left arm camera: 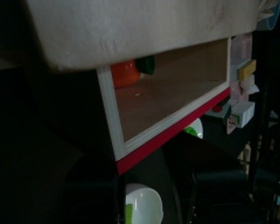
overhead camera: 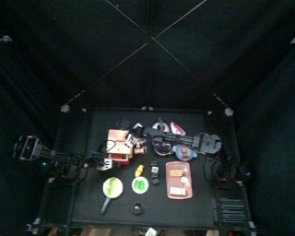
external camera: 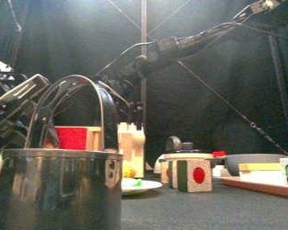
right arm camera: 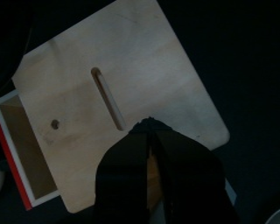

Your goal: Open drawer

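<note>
Nearest to the front camera a dark metal pot with a bail handle (external camera: 65, 184) is seen, and behind it, partly hidden, the drawer (external camera: 80, 137) stands with its red part showing. From above, the drawer (overhead camera: 119, 142) is placed on the left half of the worktop (overhead camera: 82, 207), near the middle, just beside a black gadget cluster (overhead camera: 175, 143) and well apart from the salmon oblong tray (overhead camera: 177, 180). In the left wrist view the red-edged sliding part (left arm camera: 166, 105) is seen pulled out of the pale cabinet, so that its wooden floor lies bare with a small orange object (left arm camera: 129, 71) in its far corner. In the right wrist view the right claw (right arm camera: 152, 131) is held over the slotted top panel (right arm camera: 119, 96) of the cabinet, with its jaws closed together to a point and nothing between them; the red-rimmed tray (right arm camera: 20, 153) is seen sticking out at one side. It is judged that the opening is largely done, and only a final pull or a release may be left. The left claw is not shown clearly, so it cannot be told whether it is wide or narrow.
</note>
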